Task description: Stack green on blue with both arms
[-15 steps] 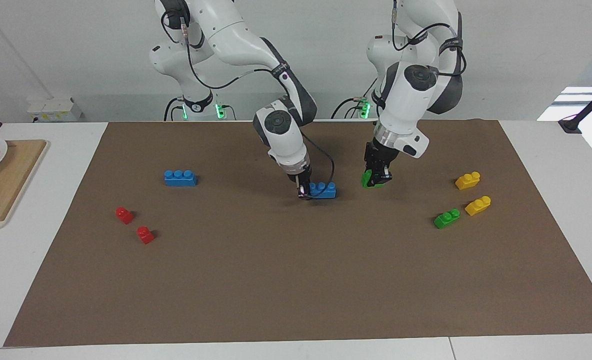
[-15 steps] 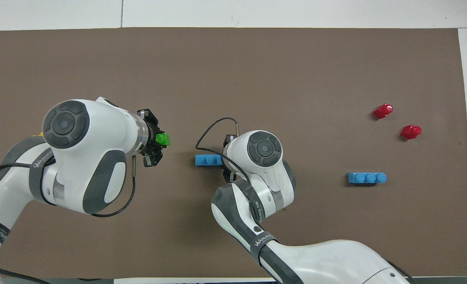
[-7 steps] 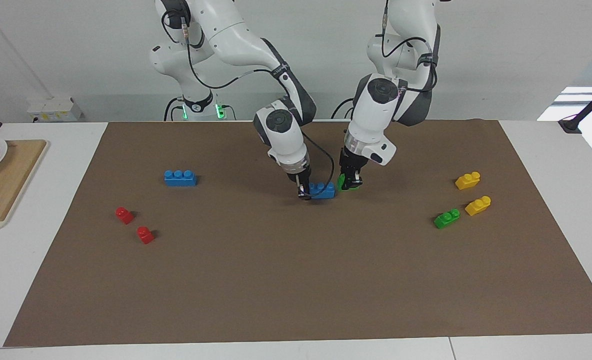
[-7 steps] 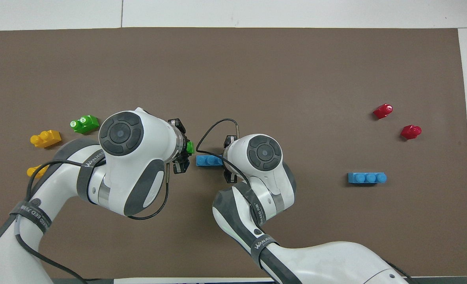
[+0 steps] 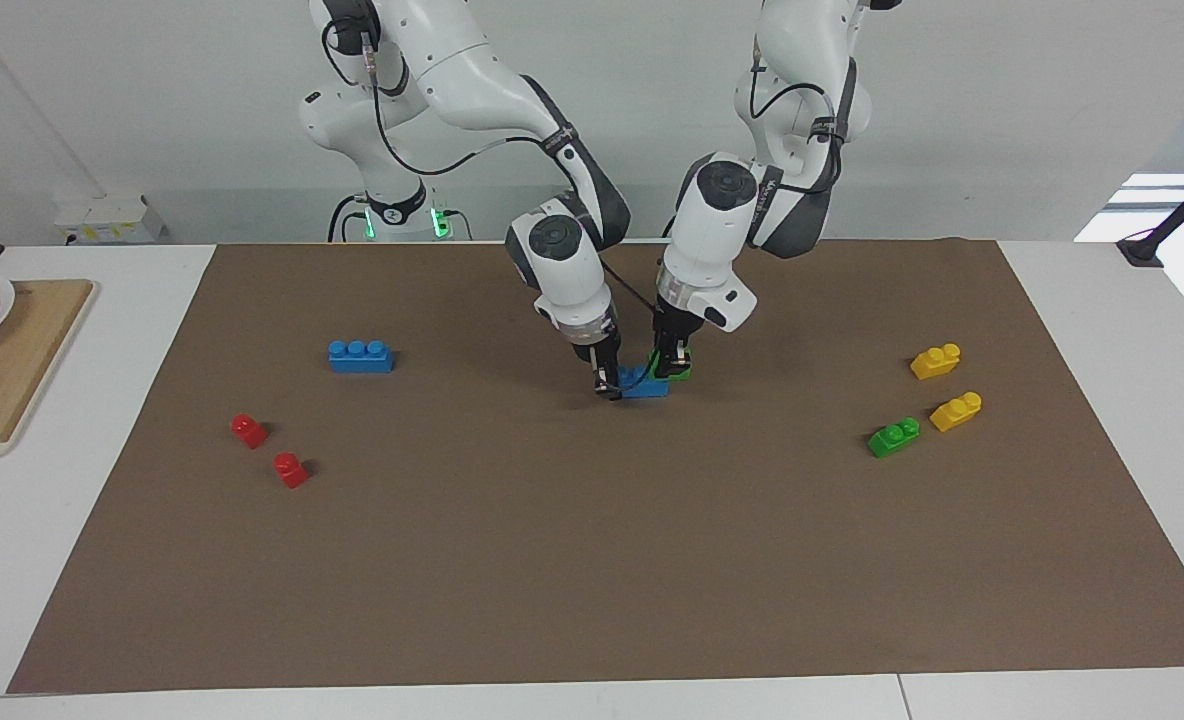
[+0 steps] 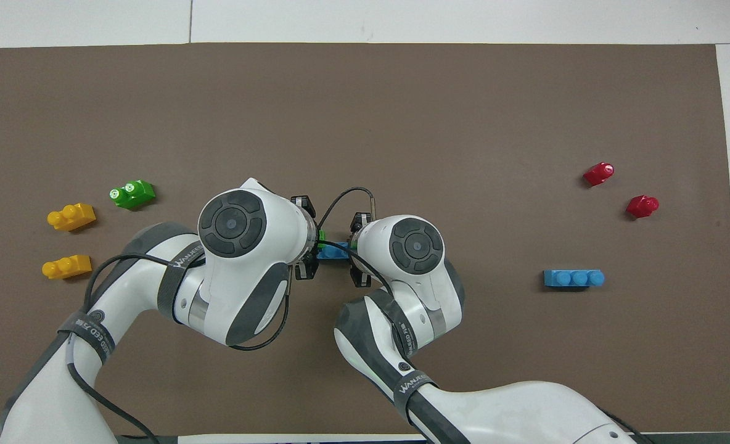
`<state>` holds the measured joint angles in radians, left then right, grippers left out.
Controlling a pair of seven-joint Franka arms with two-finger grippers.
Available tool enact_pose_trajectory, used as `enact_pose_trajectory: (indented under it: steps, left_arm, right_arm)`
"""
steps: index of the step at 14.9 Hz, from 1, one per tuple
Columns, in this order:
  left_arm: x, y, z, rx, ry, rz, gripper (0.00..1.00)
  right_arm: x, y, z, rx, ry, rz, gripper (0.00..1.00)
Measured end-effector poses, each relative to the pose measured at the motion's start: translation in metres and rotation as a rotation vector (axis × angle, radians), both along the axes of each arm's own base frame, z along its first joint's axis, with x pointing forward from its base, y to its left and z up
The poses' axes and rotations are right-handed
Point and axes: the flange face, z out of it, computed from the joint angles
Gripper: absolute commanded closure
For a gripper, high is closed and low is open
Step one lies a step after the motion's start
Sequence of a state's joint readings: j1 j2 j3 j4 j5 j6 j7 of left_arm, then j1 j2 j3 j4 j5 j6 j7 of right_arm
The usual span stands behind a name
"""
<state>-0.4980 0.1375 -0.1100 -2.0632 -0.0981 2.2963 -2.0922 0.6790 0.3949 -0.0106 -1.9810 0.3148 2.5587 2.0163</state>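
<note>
1. Green brick (image 5: 678,370) is gripped in the fingers of the left gripper (image 5: 674,364), at the end of the blue brick (image 5: 644,384) toward the left arm's end of the table; whether it touches or sits on the blue cannot be told.
2. The blue brick is clamped at its other end by the right gripper (image 5: 606,385), and it lies on the brown mat (image 5: 592,560) near the middle of the table (image 5: 102,700).
3. A second blue brick (image 5: 360,356) is seen toward the right arm's end, with two red bricks (image 5: 249,430) farther from the robots than it.
4. A second green brick (image 5: 893,437) lies toward the left arm's end, just beside two yellow bricks (image 5: 935,361).
5. From overhead, both bricks at the centre are largely covered by the two wrists.
</note>
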Motion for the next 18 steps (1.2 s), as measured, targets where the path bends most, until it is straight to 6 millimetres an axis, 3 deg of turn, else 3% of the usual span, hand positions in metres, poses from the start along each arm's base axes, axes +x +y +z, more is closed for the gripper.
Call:
enact_pose_trajectory:
  steps: [2,18]
  left_arm:
    - [-0.003,-0.007,-0.01,0.015,0.002,-0.022,1.0]
    - [-0.004,-0.014,-0.01,0.016,-0.021,-0.041,1.0]
  right_arm:
    - [0.0,0.0,0.0,0.0,-0.001,0.0,1.0]
    - [-0.002,-0.001,0.0,0.006,-0.016,-0.004,1.0]
